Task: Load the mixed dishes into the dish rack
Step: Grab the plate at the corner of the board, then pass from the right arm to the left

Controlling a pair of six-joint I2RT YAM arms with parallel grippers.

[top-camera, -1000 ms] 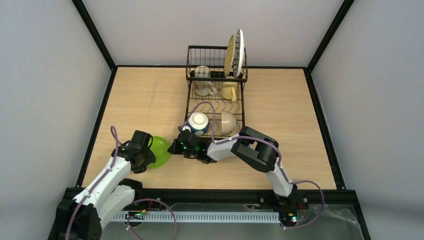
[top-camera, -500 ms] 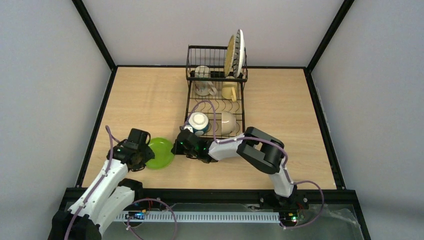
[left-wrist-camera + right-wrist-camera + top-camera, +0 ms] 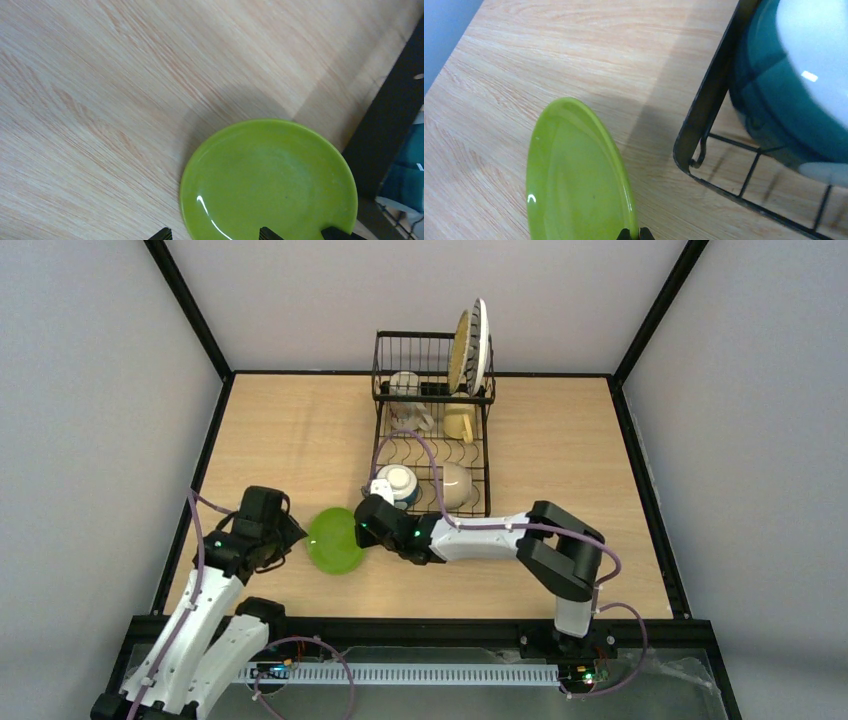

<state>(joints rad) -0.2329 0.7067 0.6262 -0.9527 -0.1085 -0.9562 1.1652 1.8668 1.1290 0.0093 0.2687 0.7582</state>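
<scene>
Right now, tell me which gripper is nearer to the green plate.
Right. The right gripper is shut on the green plate at its rim; the left gripper stands open by the plate's opposite edge.

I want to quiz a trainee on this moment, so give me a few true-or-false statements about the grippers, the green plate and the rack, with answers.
1. The right gripper pinches the rim of the green plate. True.
2. The left gripper is clamped on that plate. False: its jaws stand wide open.
3. A blue bowl sits in the lower level of the rack. True.
4. The rack holds no plates. False: a yellow plate and a striped plate stand upright at its far end.
</scene>
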